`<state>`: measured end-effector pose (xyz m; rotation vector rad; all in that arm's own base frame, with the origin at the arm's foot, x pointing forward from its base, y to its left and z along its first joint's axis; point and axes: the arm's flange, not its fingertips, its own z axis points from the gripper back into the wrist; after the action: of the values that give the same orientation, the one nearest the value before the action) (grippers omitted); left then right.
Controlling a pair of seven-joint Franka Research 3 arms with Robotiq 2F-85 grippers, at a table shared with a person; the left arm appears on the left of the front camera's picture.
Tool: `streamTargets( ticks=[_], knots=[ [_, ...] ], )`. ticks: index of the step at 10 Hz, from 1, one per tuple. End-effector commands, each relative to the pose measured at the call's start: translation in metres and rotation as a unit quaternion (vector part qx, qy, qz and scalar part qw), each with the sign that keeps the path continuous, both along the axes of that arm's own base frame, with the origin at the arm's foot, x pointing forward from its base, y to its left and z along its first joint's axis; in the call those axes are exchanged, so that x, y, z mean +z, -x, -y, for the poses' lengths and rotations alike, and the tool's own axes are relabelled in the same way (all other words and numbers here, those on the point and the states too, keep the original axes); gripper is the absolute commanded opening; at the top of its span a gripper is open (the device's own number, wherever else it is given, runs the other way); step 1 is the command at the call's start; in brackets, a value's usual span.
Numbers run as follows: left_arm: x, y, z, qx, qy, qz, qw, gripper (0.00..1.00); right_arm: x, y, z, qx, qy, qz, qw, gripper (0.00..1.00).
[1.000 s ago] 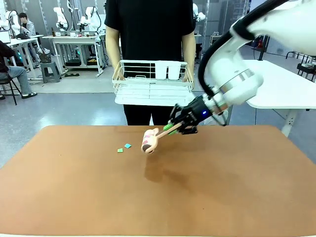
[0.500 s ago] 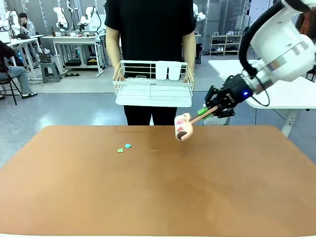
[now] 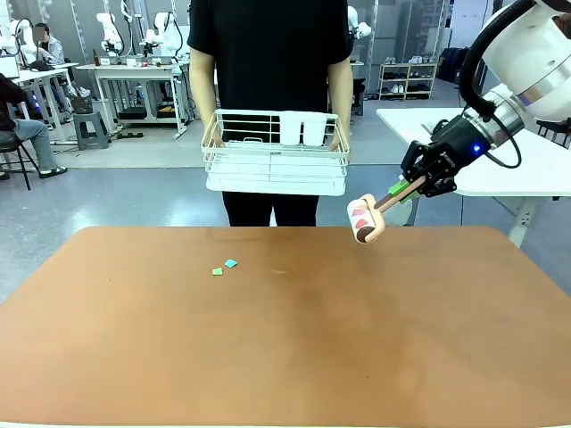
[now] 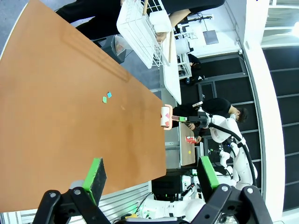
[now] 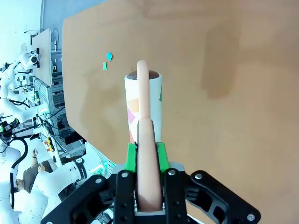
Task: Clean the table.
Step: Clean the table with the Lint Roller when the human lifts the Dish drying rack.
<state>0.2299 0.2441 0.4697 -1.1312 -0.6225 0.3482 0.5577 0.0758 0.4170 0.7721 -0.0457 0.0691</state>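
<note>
Here, the robot's left gripper (image 4: 150, 168) is hanging over the near part of the table (image 3: 285, 357), its green-padded fingers (image 4: 96, 177) spread wide and holding nothing. The terracotta table is stretching across the whole foreground, between the robot and a person (image 3: 268, 53) in a black shirt standing at its far side. Left of the middle, toward the far edge, a small green scrap (image 3: 217, 272) and a small blue scrap (image 3: 231, 264) are lying just beside each other on the otherwise bare top. At the far middle, the person is holding a white wire basket (image 3: 275, 160) with both hands, level and just beyond the table's far edge. Right of the middle, a lint roller (image 3: 364, 219) is tilting down and to the left above the far edge, its patterned roll appearing to be lifted off the top. The right gripper (image 3: 412, 185) is pinching the roller's pale handle between its green pads, jaws pressed tight against it. Farther right, behind the white arm, a white-topped table (image 3: 500, 160) is standing well apart.
</note>
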Motion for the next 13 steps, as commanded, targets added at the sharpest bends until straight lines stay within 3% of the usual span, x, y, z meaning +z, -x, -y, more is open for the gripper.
streamTargets(
  ticks=[1,9,13],
  knots=[
    [0.002,0.0,-0.004,-0.004,0.003,0.013,1.0,1.0,0.004,-0.004,-0.007,0.009,0.002,-0.003,1.0,0.21],
    [0.002,0.0,-0.004,-0.004,0.003,0.013,1.0,1.0,-0.003,-0.003,0.0,0.001,-0.001,-0.003,1.0,0.21],
    [0.002,0.0,-0.004,-0.004,0.003,0.013,1.0,1.0,-0.007,-0.047,-0.061,-0.037,0.003,-0.032,0.999,0.21]
  ],
)
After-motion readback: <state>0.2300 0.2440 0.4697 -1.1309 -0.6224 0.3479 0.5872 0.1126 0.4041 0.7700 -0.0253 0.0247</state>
